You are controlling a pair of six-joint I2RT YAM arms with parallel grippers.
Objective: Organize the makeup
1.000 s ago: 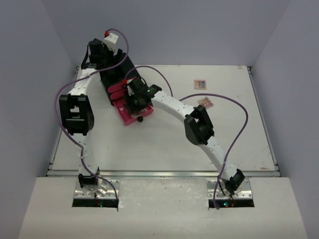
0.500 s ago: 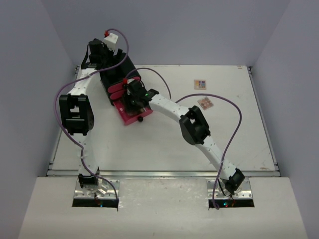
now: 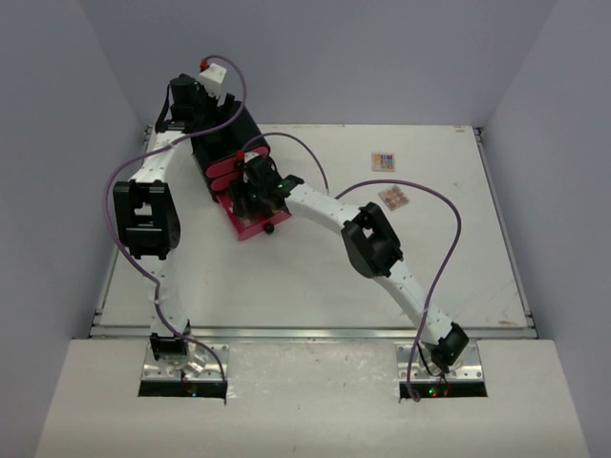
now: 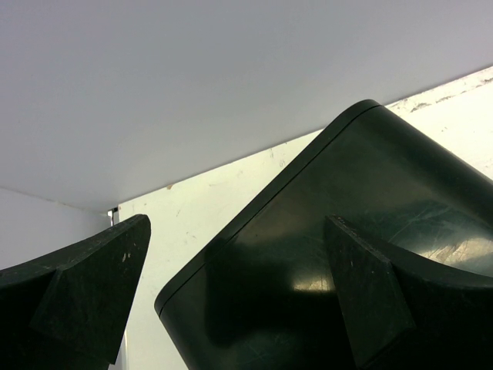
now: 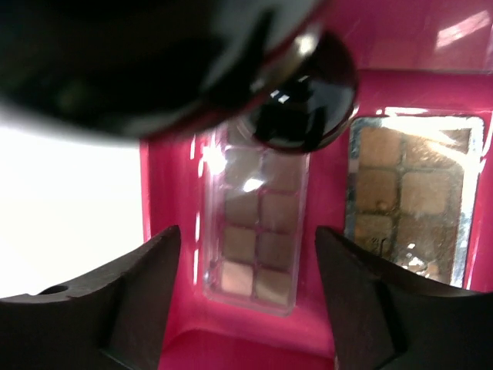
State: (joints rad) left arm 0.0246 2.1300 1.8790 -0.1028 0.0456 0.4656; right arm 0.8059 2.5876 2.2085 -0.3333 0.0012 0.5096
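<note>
**White table, open pink drawer: right gripper let go over a tan palette**

White table (image 3: 315,277) ran from the arm bases at the near edge to grey walls (image 3: 382,57), with a black chest (image 3: 229,134) at the far left. Since a second earlier, the right arm (image 3: 368,243) had swung its elbow closer to the chest, and its wrist had edged in over the pulled-out pink drawer (image 3: 239,224) on the chest's near side. The right gripper (image 5: 246,239) had also widened. Its fingers stood released, one on each side of a tan palette (image 5: 250,231) in a clear case that lay flat on the drawer floor, with gaps showing on both sides. Beside that palette, a silver-framed palette (image 5: 412,200) lay in the same drawer, and a round dark drawer knob stuck out just beyond the two.

To the right of the chest, well apart from it, a pink-and-tan palette (image 3: 392,197) and, farther back, a multicolour palette (image 3: 383,160) lay on the table where they had been. At the chest's far top corner the left gripper (image 4: 235,231) had not moved, its fingers spread wide astride the black edge, clamping nothing. Any print on the palettes was too small to read.
</note>
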